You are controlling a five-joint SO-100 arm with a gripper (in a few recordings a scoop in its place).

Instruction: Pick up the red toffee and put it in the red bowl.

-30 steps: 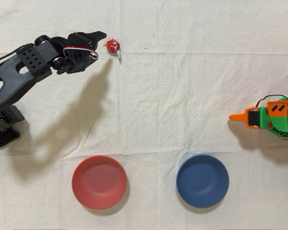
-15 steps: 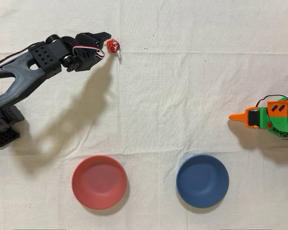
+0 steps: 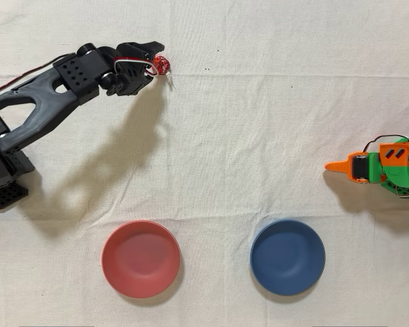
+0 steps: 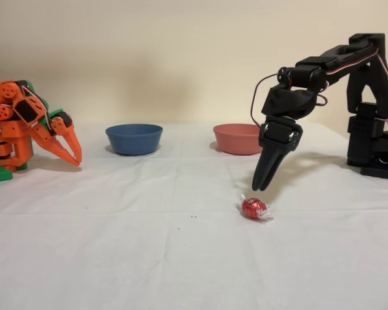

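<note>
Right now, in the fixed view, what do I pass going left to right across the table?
Idle orange arm → blue bowl → red bowl → red toffee → black arm's gripper, hanging just above the toffee, slightly to its right.

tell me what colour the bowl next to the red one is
Dark blue bowl, beside the red bowl; clearest in the overhead view.

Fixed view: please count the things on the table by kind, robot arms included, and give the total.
Bowls: 2, the red bowl and the blue bowl
Sweets: 1, the red toffee
Robot arms: 2, the black arm and the idle orange arm
Total: 5
</note>
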